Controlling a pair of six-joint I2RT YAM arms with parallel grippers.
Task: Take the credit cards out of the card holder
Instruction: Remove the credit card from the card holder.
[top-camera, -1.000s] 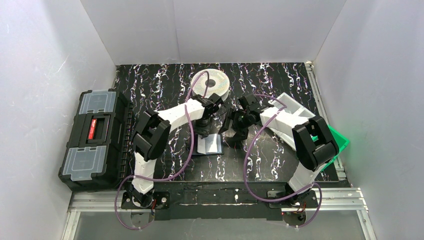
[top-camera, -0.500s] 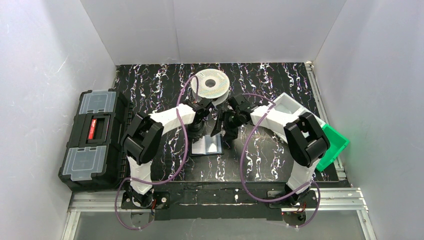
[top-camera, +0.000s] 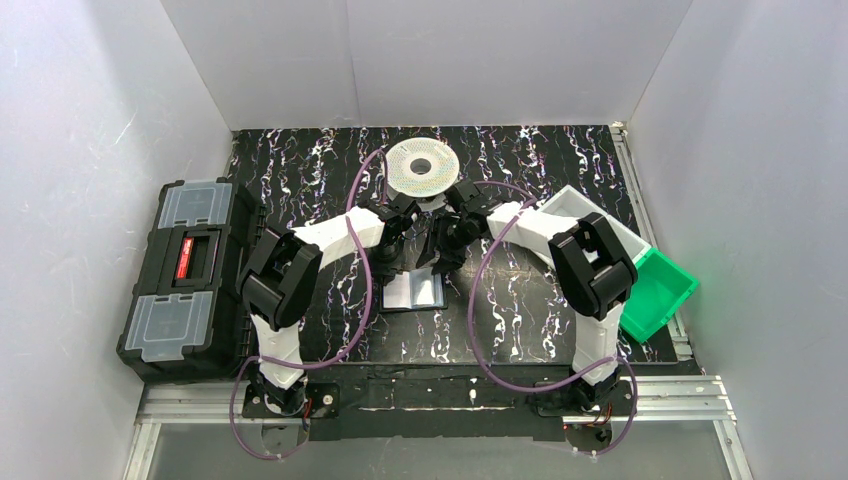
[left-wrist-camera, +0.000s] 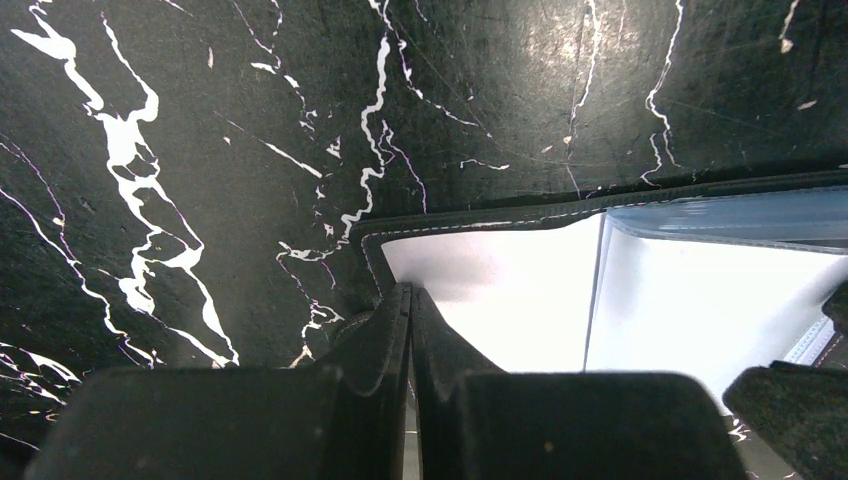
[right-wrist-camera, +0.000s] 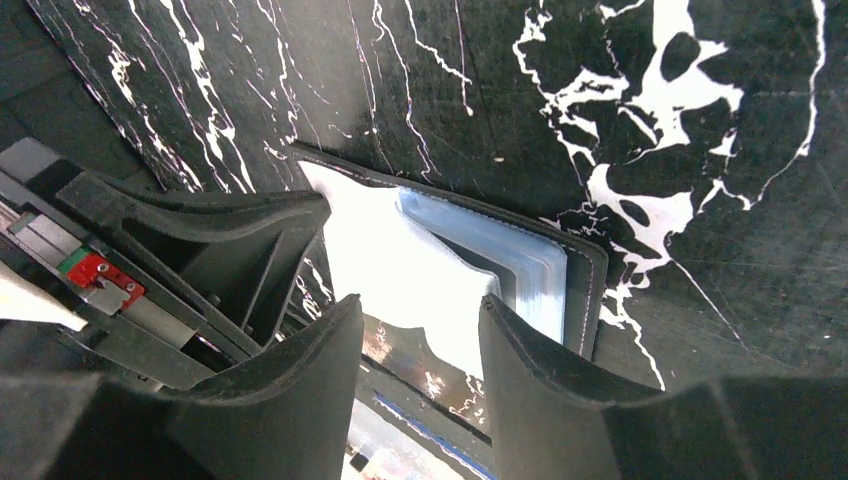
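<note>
White panel walls (top-camera: 450, 60), black marbled tabletop (top-camera: 540, 160), possibly aluminium frame (top-camera: 200, 405)

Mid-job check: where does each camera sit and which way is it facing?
Top external: fixed above and behind the bases, looking down on the table; both arms show.
Left wrist: on the left arm, looking down past the shut left gripper at the card holder.
Right wrist: on the right arm, looking down past the open right gripper at the card holder; left gripper alongside.
Shared: all three show the open card holder.

Left jaws now pressed together.
</note>
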